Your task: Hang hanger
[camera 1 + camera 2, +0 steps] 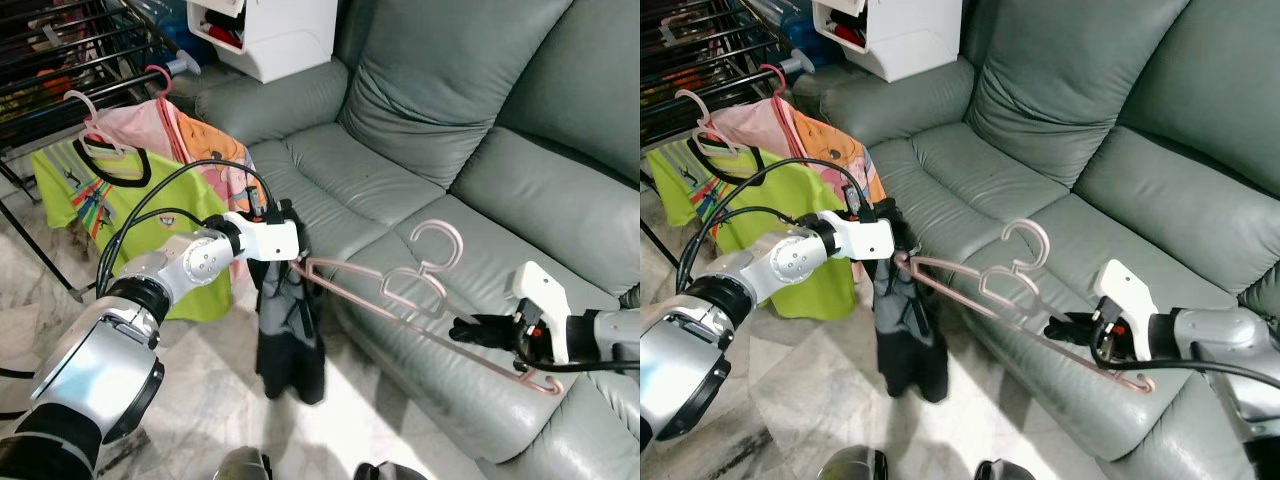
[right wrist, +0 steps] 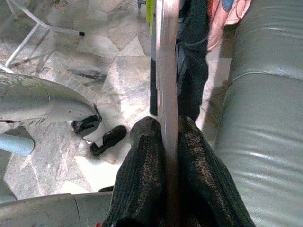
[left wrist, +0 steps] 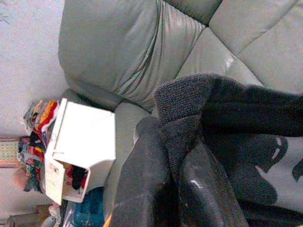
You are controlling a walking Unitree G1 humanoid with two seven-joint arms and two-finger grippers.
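A pink plastic hanger is held out level over the front of the grey sofa, and a closed loop of its frame shows below its hook. A dark garment droops beside the hanger's left end. My left gripper is shut on that garment's top edge. My right gripper is shut on the hanger's bar near its right end. A black drying rack stands at the back left, with a lime shirt and an orange and pink garment hung on it.
A white storage unit stands behind the sofa's arm. Black cables loop from my left arm. The marble floor lies between the rack and the sofa, and my feet show at its near edge.
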